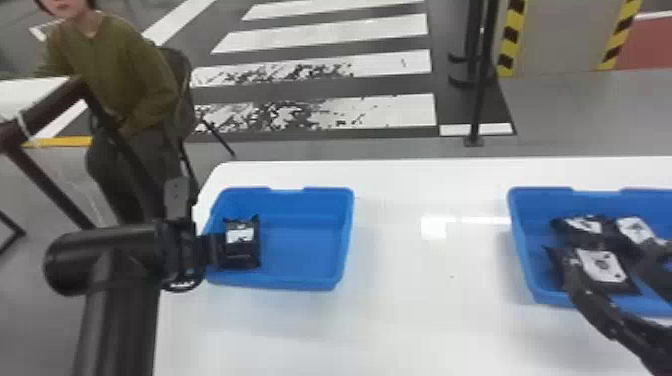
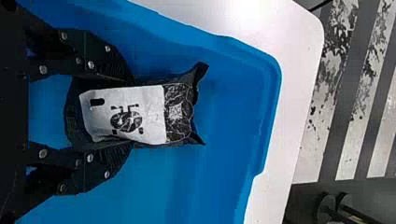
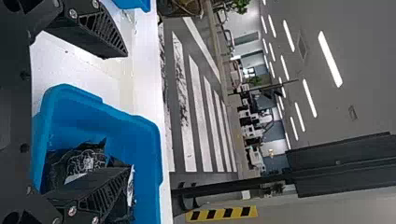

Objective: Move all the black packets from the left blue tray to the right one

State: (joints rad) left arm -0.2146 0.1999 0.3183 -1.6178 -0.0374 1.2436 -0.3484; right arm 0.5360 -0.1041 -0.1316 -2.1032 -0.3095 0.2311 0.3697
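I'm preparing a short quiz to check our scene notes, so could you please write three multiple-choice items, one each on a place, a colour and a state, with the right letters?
1. Where in the left tray is the black packet?
A) Against its right end
B) In its middle
C) Near its left end

2. What colour is the background of the label on that packet?
A) White
B) Yellow
C) Green

3. How do the fingers of the right gripper stand?
A) Pressed together
B) Spread apart
C) Shut on a packet

1: C, as the head view shows it close to the left wall, with bare tray floor to its right.
2: A, as the left wrist view shows dark marks on a white ground.
3: B, as the right wrist view shows a wide gap between the two fingertips.
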